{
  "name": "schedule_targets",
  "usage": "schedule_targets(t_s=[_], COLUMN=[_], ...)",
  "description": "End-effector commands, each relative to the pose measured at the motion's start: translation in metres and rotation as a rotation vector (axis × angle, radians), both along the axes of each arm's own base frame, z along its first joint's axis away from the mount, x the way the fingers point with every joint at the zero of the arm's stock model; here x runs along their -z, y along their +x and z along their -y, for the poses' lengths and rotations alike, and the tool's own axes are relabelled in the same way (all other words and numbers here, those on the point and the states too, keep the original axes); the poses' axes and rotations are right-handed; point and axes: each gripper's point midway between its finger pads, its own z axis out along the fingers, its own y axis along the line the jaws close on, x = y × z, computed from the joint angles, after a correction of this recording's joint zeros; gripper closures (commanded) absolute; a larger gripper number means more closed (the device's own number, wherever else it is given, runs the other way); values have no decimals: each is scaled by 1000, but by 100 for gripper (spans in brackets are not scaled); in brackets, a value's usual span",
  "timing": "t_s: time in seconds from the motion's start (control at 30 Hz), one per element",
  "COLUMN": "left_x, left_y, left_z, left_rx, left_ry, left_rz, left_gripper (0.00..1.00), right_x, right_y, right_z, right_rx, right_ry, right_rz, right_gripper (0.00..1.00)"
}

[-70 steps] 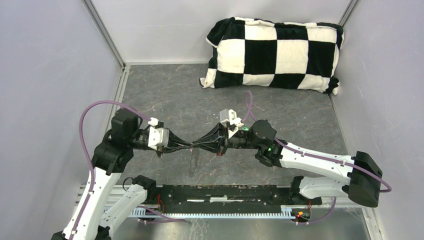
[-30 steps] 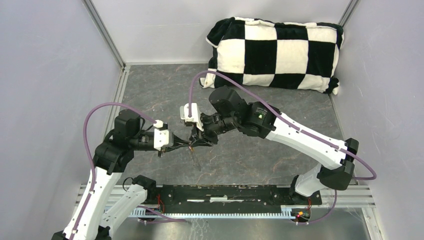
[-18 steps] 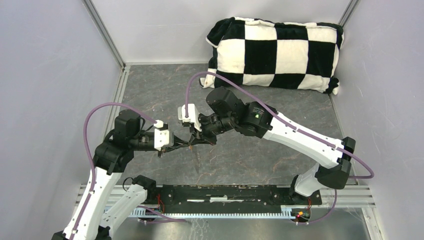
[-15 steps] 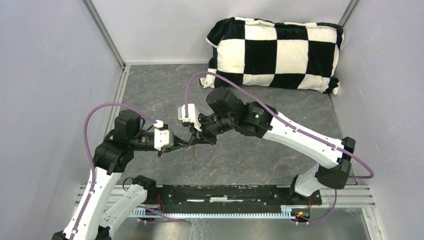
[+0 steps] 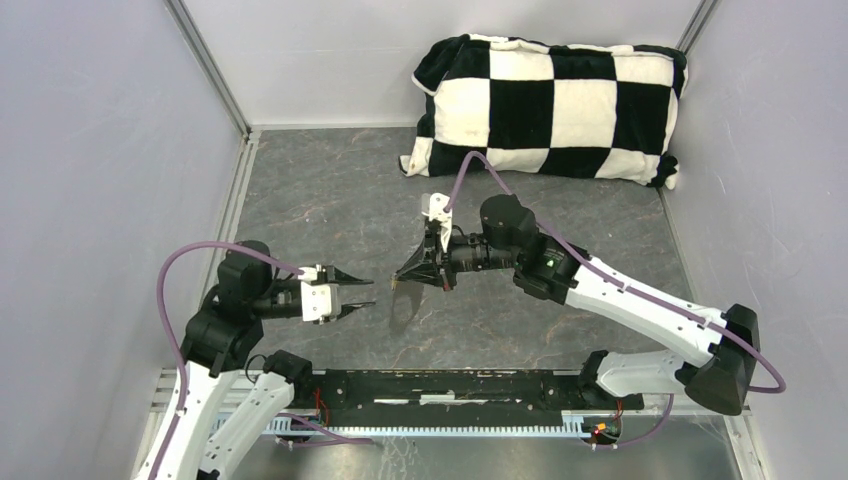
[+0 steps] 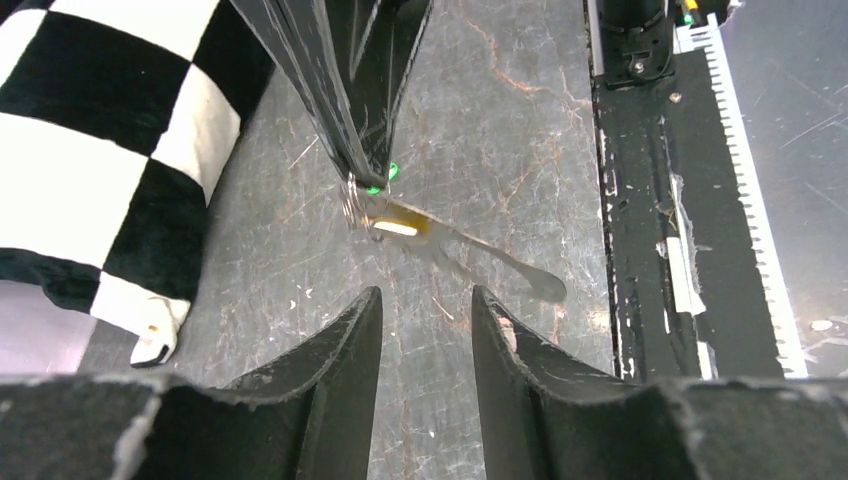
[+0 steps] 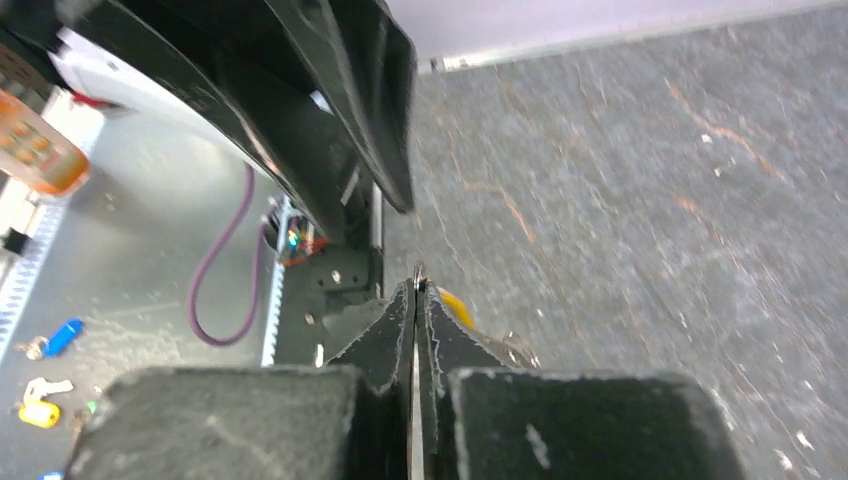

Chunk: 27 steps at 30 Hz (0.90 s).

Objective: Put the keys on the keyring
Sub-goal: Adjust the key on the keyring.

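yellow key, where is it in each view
top external: too small to tell; look below the right gripper, centre.
left wrist: yellow key left of centre, just below that gripper.
right wrist: centre, just right of it.
shared landmark: right gripper.

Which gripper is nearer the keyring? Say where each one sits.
Right. The right gripper is shut on the keyring, which hangs from its tips. The left gripper is open and faces it across a gap.
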Motion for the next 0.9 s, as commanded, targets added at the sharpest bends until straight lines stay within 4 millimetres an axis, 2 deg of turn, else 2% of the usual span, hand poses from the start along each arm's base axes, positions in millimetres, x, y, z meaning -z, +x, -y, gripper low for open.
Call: schedule_targets(t_s=[0.0,0.23,0.5,0.67,0.73,0.87], left_x=[-7,-20,-26,-25,-25,-25], left_y=[8,26,7,4,6,13], left_z=[6,10,16,16,15,11], left_rx=[-29,-89,0,9,3,-32], left_ry=[-90,-189,-214,-218,-215,-191], left_rz=[14,64,24,12,23,110], left_gripper=[54,52,49,49,49,59], right_x=[-68,-67,-65,-63,-63,-62], right_y=[-17,-18,-15,-15,-17,-15], right_z=[-8,-15,-23,-29,-31,-31], right_rx=[-66,-83,-80,-69,-68,-42], right_ry=[312,370,397,397,399,407], right_rz=[9,-45,-61,-52,-52,-55], right_gripper=[100,100,100,100,100,100])
